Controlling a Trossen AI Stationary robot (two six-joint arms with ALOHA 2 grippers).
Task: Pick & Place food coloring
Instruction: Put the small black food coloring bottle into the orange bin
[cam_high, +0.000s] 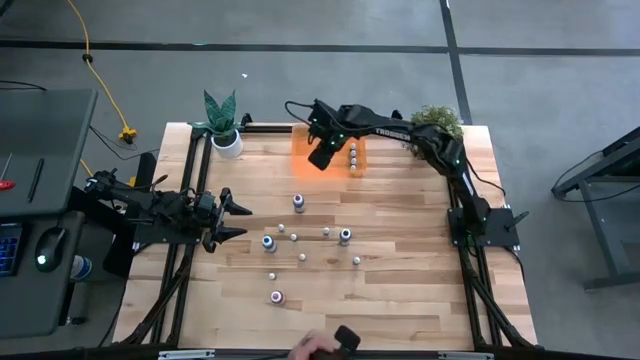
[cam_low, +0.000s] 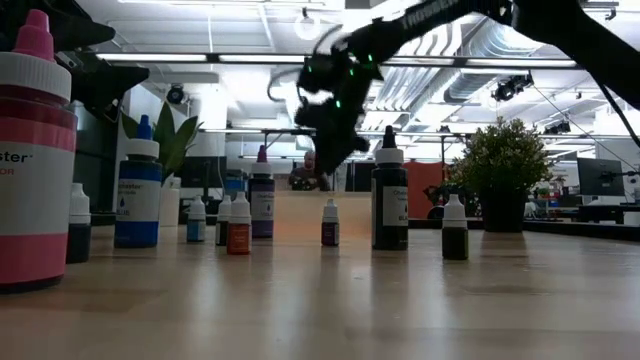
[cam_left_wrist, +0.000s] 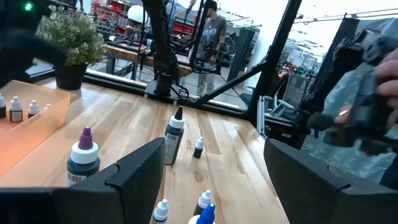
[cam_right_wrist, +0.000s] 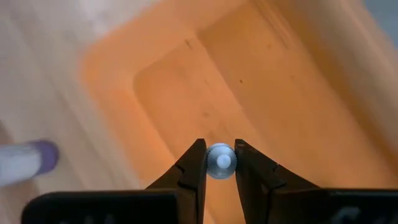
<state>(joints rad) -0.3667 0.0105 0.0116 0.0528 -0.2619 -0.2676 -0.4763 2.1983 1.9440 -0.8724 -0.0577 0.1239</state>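
- Food coloring bottles (cam_high: 298, 203) stand scattered across the middle of the table (cam_high: 400, 290).
- Orange bin (cam_high: 357, 165) at the table's far edge holds 4 small bottles (cam_high: 352, 154) in a row along one side.
- Right gripper (cam_right_wrist: 220, 163) hangs over the bin, jaws clamped on a small white-capped bottle (cam_right_wrist: 220, 159).
- Left gripper (cam_high: 240, 221) waits at the table's left edge, jaws apart.

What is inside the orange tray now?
Four small dropper bottles stand in a row at one end of the orange tray. The right gripper, holding another bottle above it, covers part of the tray floor.
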